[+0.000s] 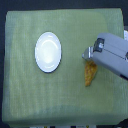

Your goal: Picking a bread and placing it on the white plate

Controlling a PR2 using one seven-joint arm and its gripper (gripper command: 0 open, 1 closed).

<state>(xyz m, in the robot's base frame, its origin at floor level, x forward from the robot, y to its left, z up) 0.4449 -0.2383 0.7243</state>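
Under my work lies a pale green woven cloth [30, 95], square-edged, covering a table top almost wholly. Around it I see dark floor [125, 15], and small blurred shapes at the bottom edge which I cannot identify.

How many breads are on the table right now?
1. The bread lies on the green cloth toward the exterior view's right, apart from the white plate, its upper end under the gripper. The arm could hide more.
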